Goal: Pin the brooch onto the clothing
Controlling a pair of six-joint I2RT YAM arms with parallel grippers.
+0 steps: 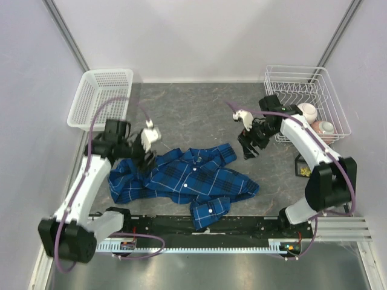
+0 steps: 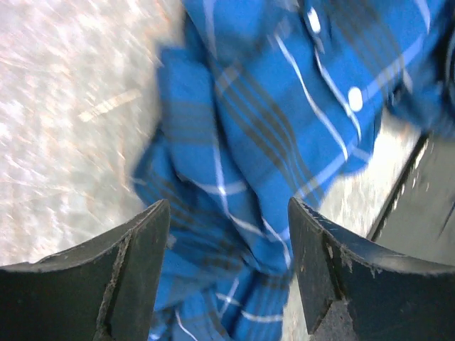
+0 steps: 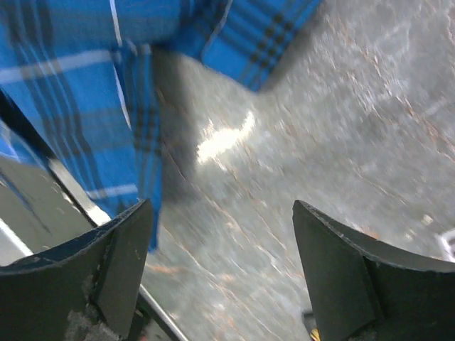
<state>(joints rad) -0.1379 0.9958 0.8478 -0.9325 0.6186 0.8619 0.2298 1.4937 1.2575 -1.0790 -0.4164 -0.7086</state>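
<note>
We start with the grey table (image 1: pixel 199 109), where the shirt (image 1: pixel 187 178) lies crumpled at the middle, sleeves folded in and one part hanging over the near edge. The left gripper (image 2: pixel 227 202) hangs just above the shirt's left side with its fingers apart and nothing between them. The right gripper (image 3: pixel 222 202) is also spread and empty, over bare table just beside the shirt's right edge. The brooch (image 1: pixel 304 172) is, we think, the small yellow speck near the right arm, well apart from the cloth, though it is too small to be sure. From here, a pinch on bunched fabric could pin two layers together, and so tiny a brooch could slip from the fingers.
</note>
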